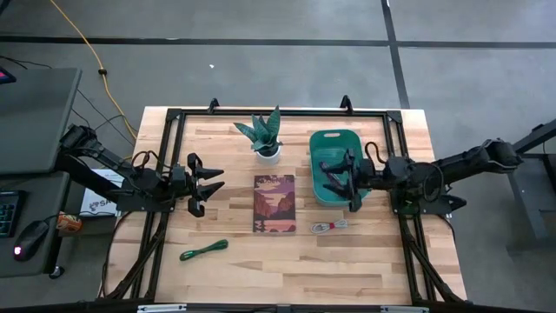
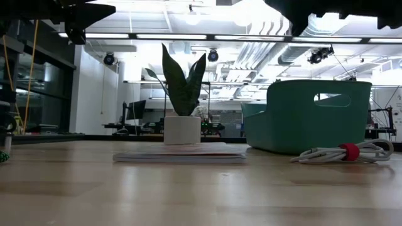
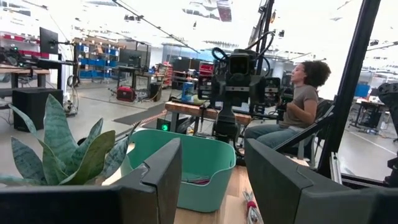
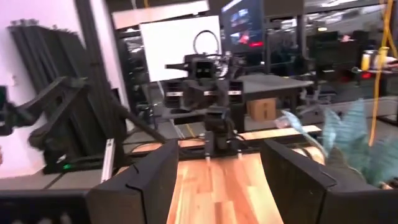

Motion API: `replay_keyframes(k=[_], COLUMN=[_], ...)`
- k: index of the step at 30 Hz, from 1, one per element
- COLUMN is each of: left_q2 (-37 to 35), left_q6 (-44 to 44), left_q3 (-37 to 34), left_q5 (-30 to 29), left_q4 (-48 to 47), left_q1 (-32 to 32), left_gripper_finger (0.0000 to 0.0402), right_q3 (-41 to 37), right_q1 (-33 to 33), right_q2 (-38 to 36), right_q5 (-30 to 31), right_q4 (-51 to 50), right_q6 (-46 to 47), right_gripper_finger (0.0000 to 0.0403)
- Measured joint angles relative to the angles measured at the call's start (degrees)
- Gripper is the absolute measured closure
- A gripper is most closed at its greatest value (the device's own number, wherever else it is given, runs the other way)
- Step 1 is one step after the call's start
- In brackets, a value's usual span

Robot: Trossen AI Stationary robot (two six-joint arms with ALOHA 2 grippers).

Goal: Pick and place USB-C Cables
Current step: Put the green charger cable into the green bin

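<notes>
White USB-C cable (image 2: 347,152) w/ red tie lies nearest the low cam, coiled flat on the table (image 1: 347,261), just in front of the teal bin (image 1: 326,139). In high view the same cable (image 1: 328,227) sits on the wood just beside the bin's near edge, right of the book (image 1: 274,203). 2nd cable, green (image 1: 204,251), lies well apart on the table's left-front part, not touched. Book flat at centre; potted snake plant (image 1: 267,136) upright behind it, beside the bin.

Right gripper (image 1: 340,178) hovers above the bin, fingers spread apart, nothing between them; right wrist view shows the wide gap btwn its fingers (image 4: 140,183). Left gripper (image 1: 208,182) hangs over the table's left side, left of the book, fingers also spread, holding nothing; gap clear in left wrist view.

Person (image 3: 292,109) seated beyond the table in the room bkgd.
</notes>
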Motion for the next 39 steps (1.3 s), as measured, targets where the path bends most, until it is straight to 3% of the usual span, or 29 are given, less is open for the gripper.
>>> replay_keyframes(k=[8,19,23,28,34,36,39], left_q2=[0.01,0.00,0.30,2.99,12.99,16.75,22.87], left_q6=[-0.30,-0.33,-6.48,-14.09,-29.00,-35.47,-46.79], left_q3=[0.00,0.00,0.03,6.84,19.82,24.39,30.65], left_q5=[1.54,1.52,3.64,6.65,6.24,9.62,19.64], left_q4=[-0.01,-0.02,-1.09,-18.26,-44.12,-53.93,-67.93], left_q1=[0.00,0.00,0.00,-0.35,-1.85,-2.58,-4.21], left_gripper_finger=[0.0245,0.0245,0.0245,0.0245,0.0245,0.0245,0.0245], right_q3=[0.05,0.05,0.05,0.05,0.05,0.05,0.05], right_q1=[1.74,1.78,1.78,1.78,1.78,1.78,1.78], right_q2=[0.02,0.02,0.02,0.02,0.02,0.02,0.02], right_q5=[4.22,4.20,4.20,4.20,4.20,4.20,4.20], right_q4=[-6.84,-6.80,-6.80,-6.65,-6.60,-6.64,-6.73], right_q6=[-2.68,-3.95,-3.81,-3.79,-3.79,-3.79,-3.77], right_gripper_finger=[0.0182,0.0182,0.0182,0.0182,0.0182,0.0182,0.0182])
